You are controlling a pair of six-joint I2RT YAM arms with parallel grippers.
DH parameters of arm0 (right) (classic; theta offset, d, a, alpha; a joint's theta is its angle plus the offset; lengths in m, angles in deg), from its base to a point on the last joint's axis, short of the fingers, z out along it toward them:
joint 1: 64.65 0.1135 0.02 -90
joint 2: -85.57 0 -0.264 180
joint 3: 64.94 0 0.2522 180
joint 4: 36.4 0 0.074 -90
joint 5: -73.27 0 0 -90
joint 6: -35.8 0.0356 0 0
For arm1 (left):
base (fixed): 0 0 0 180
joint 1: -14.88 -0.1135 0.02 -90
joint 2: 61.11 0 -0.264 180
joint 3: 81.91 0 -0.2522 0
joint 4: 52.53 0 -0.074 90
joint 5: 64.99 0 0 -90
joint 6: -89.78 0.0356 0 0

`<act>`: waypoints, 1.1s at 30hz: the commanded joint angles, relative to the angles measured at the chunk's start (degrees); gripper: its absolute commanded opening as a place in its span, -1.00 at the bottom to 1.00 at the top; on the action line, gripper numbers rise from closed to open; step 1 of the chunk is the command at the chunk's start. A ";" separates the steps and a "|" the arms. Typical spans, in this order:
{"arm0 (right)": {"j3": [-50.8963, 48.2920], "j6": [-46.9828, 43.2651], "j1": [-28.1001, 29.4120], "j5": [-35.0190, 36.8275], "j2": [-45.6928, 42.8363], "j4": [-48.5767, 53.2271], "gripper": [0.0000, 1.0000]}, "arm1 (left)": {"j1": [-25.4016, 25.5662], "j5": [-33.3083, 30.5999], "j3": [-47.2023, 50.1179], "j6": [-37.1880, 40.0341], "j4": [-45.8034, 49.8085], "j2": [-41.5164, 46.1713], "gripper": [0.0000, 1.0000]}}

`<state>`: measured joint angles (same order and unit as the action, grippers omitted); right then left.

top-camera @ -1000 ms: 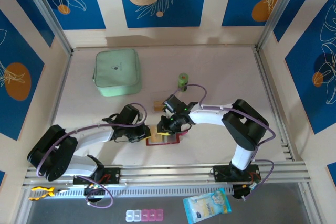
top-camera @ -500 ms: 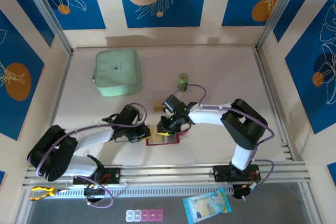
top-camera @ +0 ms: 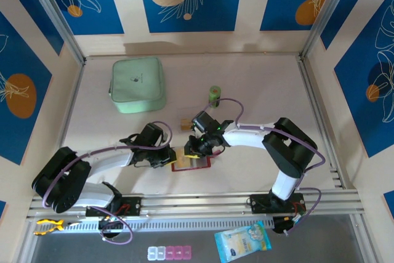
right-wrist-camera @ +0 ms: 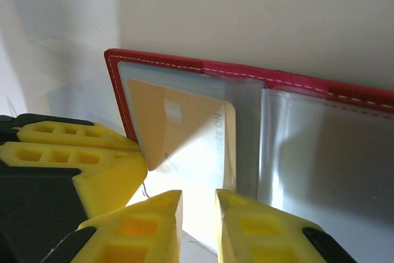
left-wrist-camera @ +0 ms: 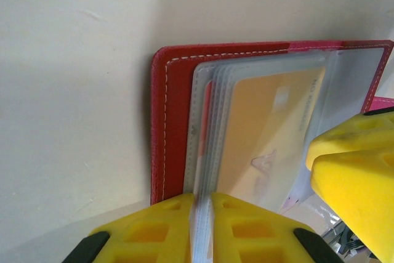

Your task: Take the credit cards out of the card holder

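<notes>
Left pincer [left-wrist-camera: 202, 229] clamps the clear sleeves [left-wrist-camera: 207, 115] of the wallet [left-wrist-camera: 162, 127]. Orange card [right-wrist-camera: 175, 124] just ahead of right pincer [right-wrist-camera: 198, 214]; its grip I cannot tell.

The card holder [top-camera: 192, 165] was lying open on the table, cover side down, close to the near edge and roughly in the middle left to right. It had a red leather-look cover with pale stitching round the edge and rounded corners. Inside was a stack of greyish clear sleeves. A few were lifted up off one half instead of lying flat, and one was spread over the other half. I could only really make out one credit card [right-wrist-camera: 178, 124]: orange-tan, sitting in the top sleeve, with a small pale square and a line of print near one edge. Glare washed out one end, so I couldn't tell how deep it sat.
</notes>
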<state>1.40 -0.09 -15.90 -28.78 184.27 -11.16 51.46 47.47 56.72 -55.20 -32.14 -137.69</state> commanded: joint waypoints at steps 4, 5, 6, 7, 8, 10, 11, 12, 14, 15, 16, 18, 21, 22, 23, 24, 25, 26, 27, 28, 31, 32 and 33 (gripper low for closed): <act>-0.11 -0.49 0.47 -0.19 0.89 0.80 -0.55 | -0.50 0.17 1.07 0.60 2.67 0.55 -0.72; -0.11 -0.60 0.47 0.22 0.91 1.19 -0.56 | -0.48 0.05 0.94 0.69 2.83 0.71 -0.72; -0.02 -0.84 0.55 0.68 0.81 1.68 -0.56 | -0.46 -0.09 0.95 0.69 3.02 0.80 -0.72; 0.09 -1.08 0.64 1.11 0.82 2.16 -0.55 | -0.50 -0.13 0.94 0.66 3.08 0.88 -0.72; 0.15 -1.42 0.69 1.51 0.75 2.64 -0.56 | -0.52 -0.29 0.97 0.66 3.12 0.83 -0.72; 0.42 -1.97 0.90 2.07 0.71 3.40 -0.55 | -0.51 -0.46 0.90 0.71 3.21 0.83 -0.72; 0.42 -2.14 0.97 2.21 0.69 3.59 -0.56 | -0.51 -0.69 0.82 0.80 3.46 0.94 -0.72; 0.51 -2.40 0.99 2.21 0.86 3.71 -0.55 | -0.46 -1.06 0.57 1.01 4.09 0.92 -0.71; 0.60 -2.94 1.13 1.95 0.89 3.54 -0.55 | -0.45 -1.53 -0.01 1.60 5.17 1.05 -0.71; 0.76 -3.05 1.23 1.82 1.01 3.54 -0.56 | -0.47 -1.62 -0.23 1.75 5.35 1.07 -0.71; 0.86 -3.21 1.24 1.71 1.16 3.48 -0.55 | -0.46 -1.54 -0.29 1.79 5.28 1.02 -0.71; 1.08 -3.47 1.35 1.19 1.49 3.09 -0.56 | -0.45 -1.45 -0.39 1.76 5.15 0.85 -0.71; 1.60 -3.59 1.50 0.68 2.18 2.96 -0.55 | -0.51 -1.23 -0.51 1.85 4.80 0.46 -0.71; 1.73 -3.60 1.56 0.48 2.45 2.88 -0.56 | -0.44 -1.19 -0.47 1.81 4.65 0.29 -0.72; 1.87 -3.71 1.67 0.29 2.72 2.83 -0.56 | -0.48 -1.20 -0.51 1.81 4.51 0.08 -0.72; 1.99 -3.72 1.74 -0.03 2.90 2.63 -0.57 | -0.45 -1.23 -0.51 1.73 4.35 0.02 -0.72; 2.05 -3.81 1.78 -0.35 3.09 2.30 -0.59 | -0.47 -1.19 -0.43 1.77 4.25 -0.11 -0.72; 2.00 -3.79 1.80 -0.63 3.18 2.02 -0.60 | -0.45 -1.24 -0.50 1.81 4.16 -0.23 -0.71; 2.03 -3.73 1.87 -0.72 3.25 1.96 -0.61 | -0.46 -1.37 -0.55 1.91 4.18 -0.33 -0.72; 2.00 -3.71 1.96 -0.59 3.26 1.96 -0.61 | -0.48 -1.49 -0.63 2.02 4.18 -0.46 -0.71; 2.10 -3.58 2.02 0.44 2.83 3.02 -0.60 | -0.48 -1.99 -0.76 2.40 4.05 -1.12 -0.72; 2.09 -3.50 2.05 1.20 2.50 3.78 -0.59 | -0.51 -2.13 -0.73 2.42 4.00 -1.36 -0.72; 2.09 -3.55 2.04 1.92 2.05 4.44 -0.59 | -0.47 -2.27 -0.85 2.50 3.93 -1.56 -0.73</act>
<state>2.25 -3.13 -14.72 -27.25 186.32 -8.90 51.37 47.25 56.41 -53.82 -30.21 -137.49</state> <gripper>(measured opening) 0.204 0.138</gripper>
